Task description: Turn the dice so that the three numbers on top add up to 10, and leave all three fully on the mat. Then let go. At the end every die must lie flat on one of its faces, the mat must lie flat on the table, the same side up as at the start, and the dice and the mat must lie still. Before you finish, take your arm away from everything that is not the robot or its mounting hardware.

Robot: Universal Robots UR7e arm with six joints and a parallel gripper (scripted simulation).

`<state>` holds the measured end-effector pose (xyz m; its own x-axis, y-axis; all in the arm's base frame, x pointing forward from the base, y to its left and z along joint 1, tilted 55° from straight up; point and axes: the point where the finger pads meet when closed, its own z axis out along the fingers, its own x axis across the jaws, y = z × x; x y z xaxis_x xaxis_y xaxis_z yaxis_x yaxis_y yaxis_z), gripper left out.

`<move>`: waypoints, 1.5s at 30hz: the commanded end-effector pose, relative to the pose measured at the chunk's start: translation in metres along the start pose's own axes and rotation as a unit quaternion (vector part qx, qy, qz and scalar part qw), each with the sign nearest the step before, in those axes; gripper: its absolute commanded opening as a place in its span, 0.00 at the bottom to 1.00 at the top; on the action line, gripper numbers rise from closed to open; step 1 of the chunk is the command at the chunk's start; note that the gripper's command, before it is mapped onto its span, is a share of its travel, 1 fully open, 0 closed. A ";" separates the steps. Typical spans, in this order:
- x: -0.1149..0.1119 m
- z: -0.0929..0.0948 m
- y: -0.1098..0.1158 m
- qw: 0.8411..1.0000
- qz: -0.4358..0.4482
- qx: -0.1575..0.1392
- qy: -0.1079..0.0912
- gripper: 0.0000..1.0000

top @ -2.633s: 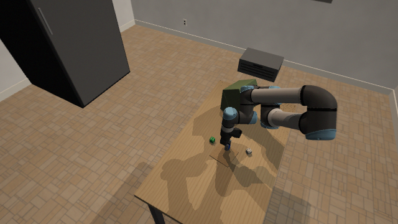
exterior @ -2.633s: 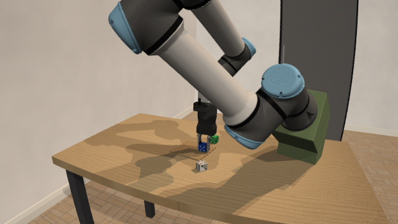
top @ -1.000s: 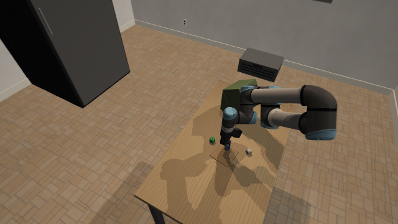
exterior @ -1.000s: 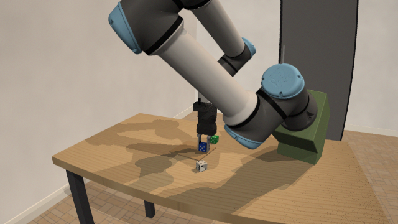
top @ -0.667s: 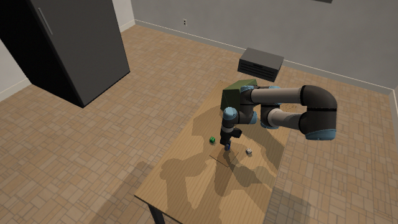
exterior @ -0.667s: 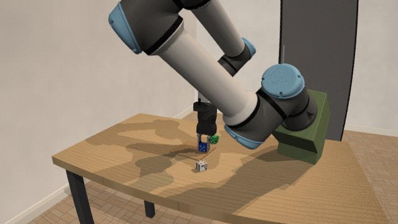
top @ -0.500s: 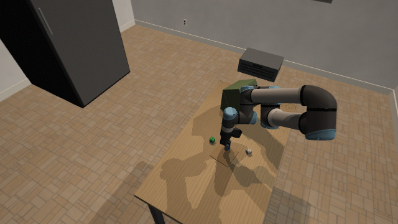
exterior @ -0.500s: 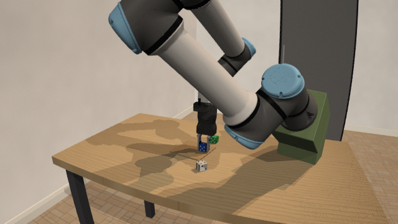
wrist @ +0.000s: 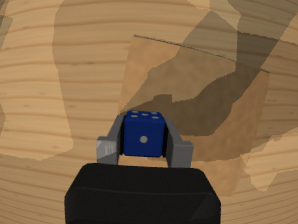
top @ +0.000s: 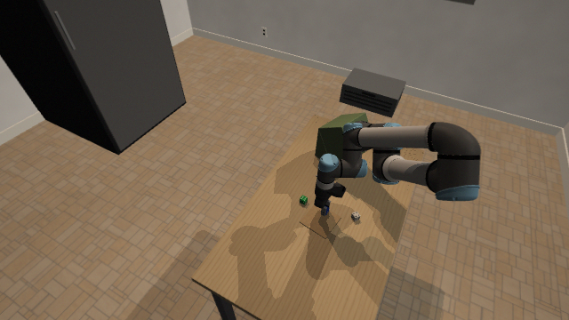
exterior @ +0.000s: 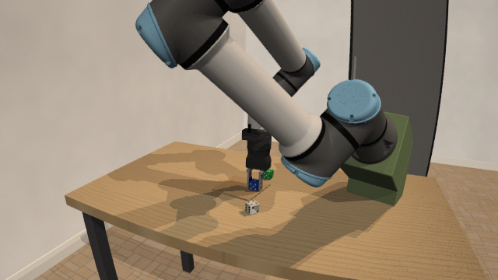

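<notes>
You have the gripper (top: pixel 325 212) (exterior: pixel 254 186) (wrist: pixel 143 128) closed on the blue die (top: pixel 327 210) (exterior: pixel 254 184) (wrist: pixel 144 140), its two fingers snug against opposite sides. In the wrist view, the die sits over the near-left part of the square brown mat (top: pixel 327 228) (exterior: pixel 242 195) (wrist: pixel 200 147), whose middle lies toward two o'clock from the jaws; in the top view, that middle is near six o'clock. You cannot tell whether the die's underside touches the mat.

That offset should govern your next move: if you mean to place the die here, carry it a little toward the mat's middle before opening, since a release near the border could leave it overhanging. From the jaws in the top view, the green die (top: pixel 303 200) (exterior: pixel 268 174) lies at ten o'clock and the white die (top: pixel 356 216) (exterior: pixel 252 207) just past three, both off the mat.
</notes>
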<state>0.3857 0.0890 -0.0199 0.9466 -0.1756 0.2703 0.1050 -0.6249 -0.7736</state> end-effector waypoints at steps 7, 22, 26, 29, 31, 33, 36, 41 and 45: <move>0.000 0.000 0.000 1.000 0.000 0.000 0.000 0.57; 0.000 0.000 0.000 1.000 0.000 0.000 0.000 0.57; 0.000 0.000 0.000 1.000 0.000 0.000 0.000 0.57; 0.000 0.000 0.000 1.000 0.000 0.000 0.000 0.57; 0.000 0.000 0.000 1.000 0.000 0.000 0.000 0.57; 0.000 0.000 0.000 1.000 0.000 0.000 0.000 0.57; 0.000 0.000 0.000 1.000 0.000 0.000 0.000 0.63; 0.000 0.000 0.000 1.000 0.000 0.000 0.000 0.69; 0.000 0.000 0.000 1.000 0.000 0.000 0.000 0.81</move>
<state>0.3859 0.0892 -0.0200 0.9466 -0.1756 0.2704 0.1050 -0.6249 -0.7736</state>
